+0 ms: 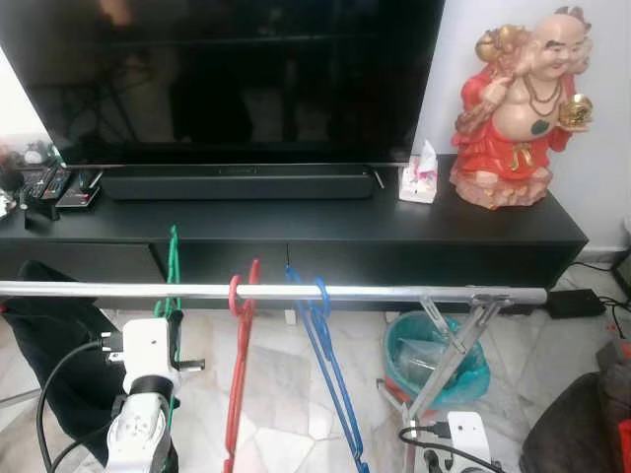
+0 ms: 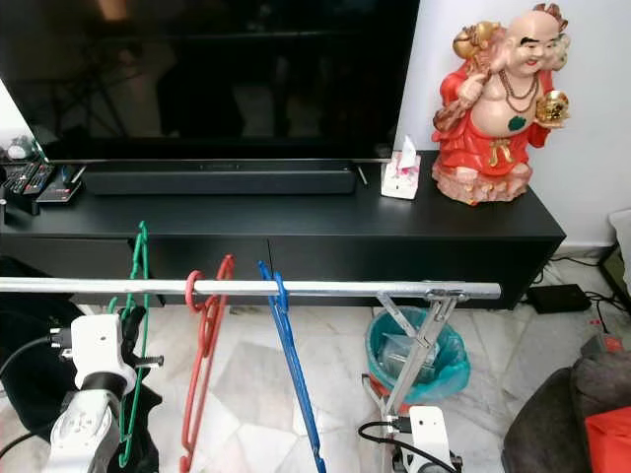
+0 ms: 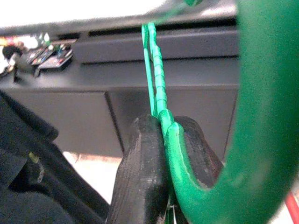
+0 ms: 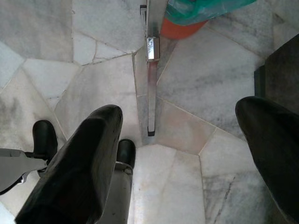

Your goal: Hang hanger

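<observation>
A green hanger stands upright and edge-on at the left part of the silver rail. Its top reaches above the rail; whether it rests on the rail I cannot tell. My left gripper is shut on the hanger's green frame just below the rail, with the black fingers beside the white wrist box. A red hanger and a blue hanger hang on the rail to the right. My right gripper hangs low, open over the marble floor with nothing between its fingers.
A black TV cabinet with a TV, remotes, a tissue box and a red statue stands behind the rack. A teal-lined bin sits by the rack's folding leg. A black garment hangs at left; a dark sofa stands at right.
</observation>
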`<state>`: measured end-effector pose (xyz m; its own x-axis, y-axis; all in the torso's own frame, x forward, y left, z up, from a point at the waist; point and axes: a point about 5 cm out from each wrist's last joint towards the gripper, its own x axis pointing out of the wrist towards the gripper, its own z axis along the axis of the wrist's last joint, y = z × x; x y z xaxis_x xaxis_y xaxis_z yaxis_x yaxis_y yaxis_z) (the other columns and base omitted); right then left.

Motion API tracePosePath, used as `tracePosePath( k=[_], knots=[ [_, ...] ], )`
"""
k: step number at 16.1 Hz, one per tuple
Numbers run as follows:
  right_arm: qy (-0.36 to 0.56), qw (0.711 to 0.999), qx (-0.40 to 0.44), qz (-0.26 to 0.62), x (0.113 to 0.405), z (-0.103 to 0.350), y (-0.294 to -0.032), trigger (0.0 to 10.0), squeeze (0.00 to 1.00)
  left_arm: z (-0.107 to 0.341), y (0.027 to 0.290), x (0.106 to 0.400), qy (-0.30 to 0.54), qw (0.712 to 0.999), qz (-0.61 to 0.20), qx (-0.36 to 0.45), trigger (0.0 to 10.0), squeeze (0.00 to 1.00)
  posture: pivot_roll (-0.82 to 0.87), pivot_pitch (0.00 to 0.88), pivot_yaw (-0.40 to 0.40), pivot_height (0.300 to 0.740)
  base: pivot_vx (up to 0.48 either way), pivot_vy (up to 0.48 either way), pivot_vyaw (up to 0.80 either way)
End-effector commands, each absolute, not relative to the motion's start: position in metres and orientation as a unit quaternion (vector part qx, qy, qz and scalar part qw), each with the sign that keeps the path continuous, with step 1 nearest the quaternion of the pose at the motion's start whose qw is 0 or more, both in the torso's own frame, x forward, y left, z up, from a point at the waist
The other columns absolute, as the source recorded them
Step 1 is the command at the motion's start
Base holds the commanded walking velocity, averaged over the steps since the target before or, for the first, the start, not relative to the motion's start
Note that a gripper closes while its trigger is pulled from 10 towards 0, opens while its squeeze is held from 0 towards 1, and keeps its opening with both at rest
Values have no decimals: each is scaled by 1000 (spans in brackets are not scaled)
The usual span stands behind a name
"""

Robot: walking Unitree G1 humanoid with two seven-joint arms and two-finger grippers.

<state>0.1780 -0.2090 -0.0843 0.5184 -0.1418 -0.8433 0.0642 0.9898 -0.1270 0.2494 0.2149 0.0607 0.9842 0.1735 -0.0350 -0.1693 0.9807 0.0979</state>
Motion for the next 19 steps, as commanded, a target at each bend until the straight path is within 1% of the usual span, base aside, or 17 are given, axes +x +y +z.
tracePosePath(
  k=[1,5,10,15,16,19],
  knots=[
    [488,870,-38,-60,177,-85,-209,10000,0,56,219,251,45,993,106,28,10000,0,79,0,10,740,0,0,0],
    [488,870,-38,-61,178,-84,-209,10000,0,55,230,261,66,988,138,-4,10000,0,80,0,6,740,0,0,0],
    [488,870,-38,-61,178,-84,-209,10000,0,61,228,276,67,991,117,1,10000,0,80,0,2,740,0,0,0],
    [488,870,-39,-59,178,-84,-209,10000,0,75,222,291,39,994,98,11,10000,0,79,0,2,740,0,0,0],
    [488,870,-39,-59,178,-84,-209,10000,0,84,221,293,16,995,97,18,10000,0,78,0,3,740,0,0,0],
    [488,870,-40,-58,178,-84,-209,10000,0,95,223,296,-15,994,103,16,10000,0,80,0,3,740,0,0,0]
  ],
)
